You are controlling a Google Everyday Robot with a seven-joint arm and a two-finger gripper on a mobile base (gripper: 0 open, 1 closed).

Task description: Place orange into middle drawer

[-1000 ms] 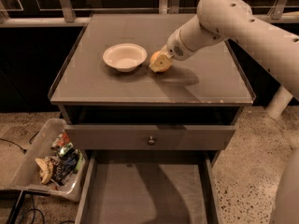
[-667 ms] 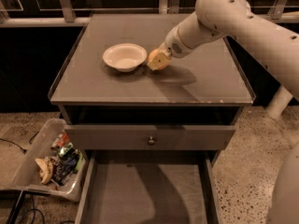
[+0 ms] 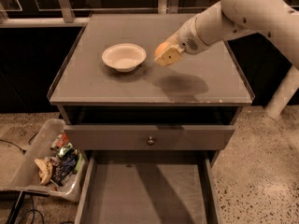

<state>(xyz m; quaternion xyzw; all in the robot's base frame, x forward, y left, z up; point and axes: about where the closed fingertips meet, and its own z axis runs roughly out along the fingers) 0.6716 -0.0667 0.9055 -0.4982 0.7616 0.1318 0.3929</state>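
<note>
The orange [image 3: 160, 47] is held between the fingers of my gripper [image 3: 166, 55], a little above the grey cabinet top [image 3: 93, 83], just right of the white bowl. A tan finger pad [image 3: 168, 56] covers most of the fruit. The gripper's shadow lies on the top below and to its right. The middle drawer [image 3: 145, 195] is pulled open at the bottom of the view; its flat grey floor is bare. It lies well below and nearer to the camera than the gripper.
A shallow cream-white bowl [image 3: 124, 56] stands on the cabinet top left of the gripper. A closed drawer front with a small knob [image 3: 150, 140] sits above the open drawer. A clear bin of rubbish [image 3: 46, 164] stands on the floor at the left.
The gripper has risen off the cabinet top with the orange in it and shifted slightly right; its shadow now lies apart from it. The bowl has not moved.
</note>
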